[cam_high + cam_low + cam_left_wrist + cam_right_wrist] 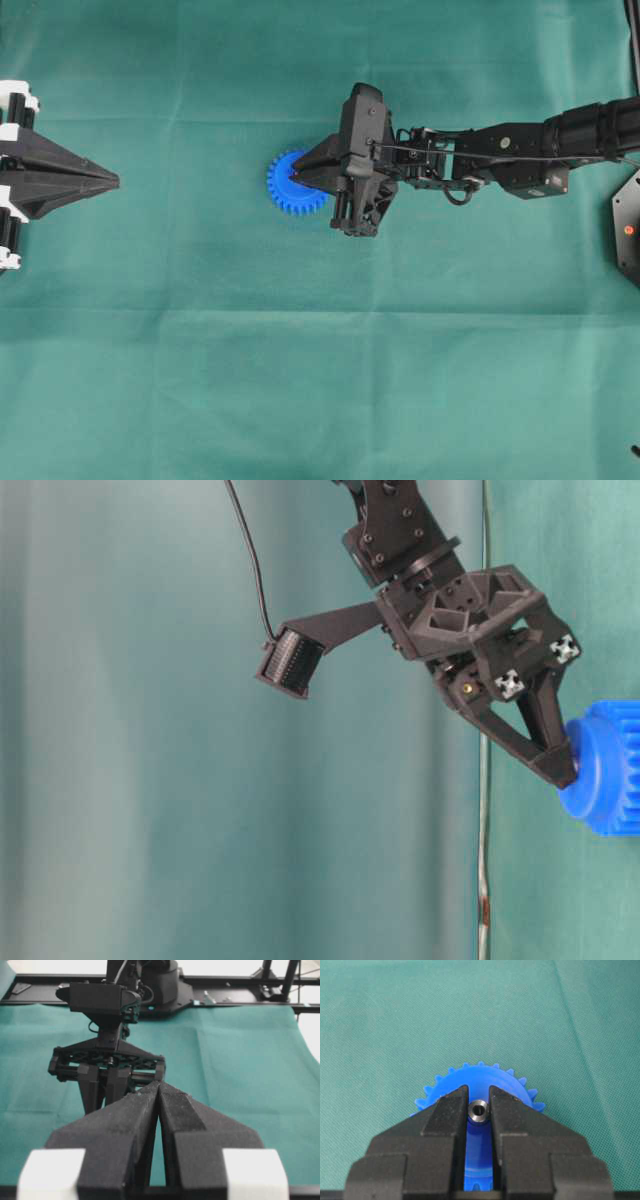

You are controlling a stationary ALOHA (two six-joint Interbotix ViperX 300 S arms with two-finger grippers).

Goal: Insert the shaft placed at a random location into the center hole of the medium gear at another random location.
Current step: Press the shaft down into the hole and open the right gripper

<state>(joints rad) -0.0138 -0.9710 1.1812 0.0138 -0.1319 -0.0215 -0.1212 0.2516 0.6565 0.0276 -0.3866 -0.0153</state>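
The blue medium gear point(290, 185) lies flat on the green cloth near the middle; it also shows in the right wrist view point(480, 1082) and the table-level view point(608, 772). My right gripper point(479, 1110) is shut on the shaft point(478, 1110), whose shiny round end shows between the fingertips, right over the gear's middle. The center hole is hidden under the shaft and fingers. In the overhead view my right gripper point(297, 180) has its tips on the gear. My left gripper point(112, 181) is shut and empty at the far left; it also shows in the left wrist view point(158, 1085).
The right arm point(520, 150) reaches in from the right edge. A black base with a red light point(628, 228) sits at the right edge. Green cloth point(320, 380) covers the table.
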